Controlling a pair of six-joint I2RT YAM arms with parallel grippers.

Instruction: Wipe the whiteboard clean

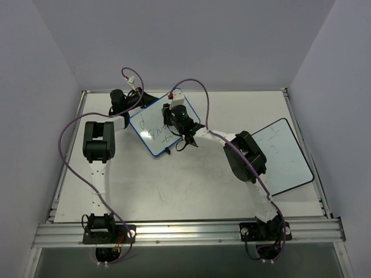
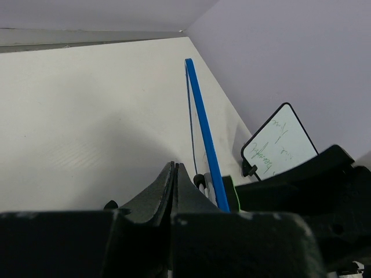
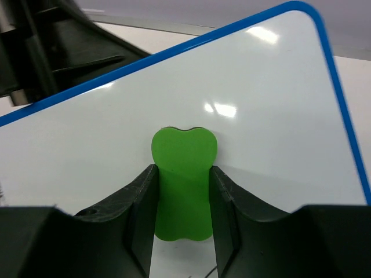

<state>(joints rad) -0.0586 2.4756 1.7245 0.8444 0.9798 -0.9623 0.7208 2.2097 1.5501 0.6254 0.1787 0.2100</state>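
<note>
The whiteboard (image 1: 152,132), blue-framed, stands tilted at the back of the table, with black handwriting on its lower half. In the left wrist view only its blue edge (image 2: 200,121) shows; in the right wrist view its white face (image 3: 261,104) fills the frame. My right gripper (image 1: 173,113) (image 3: 182,171) is shut on a green eraser (image 3: 184,150), which is pressed flat on the board's face. My left gripper (image 1: 148,98) (image 2: 174,167) is shut with nothing between its fingers. It sits just behind the board's back side.
A second white board with a black frame (image 1: 284,156) (image 2: 281,145) lies at the right of the table, with faint writing on it. Purple cables loop over both arms. Grey walls close in the table's left, back and right sides.
</note>
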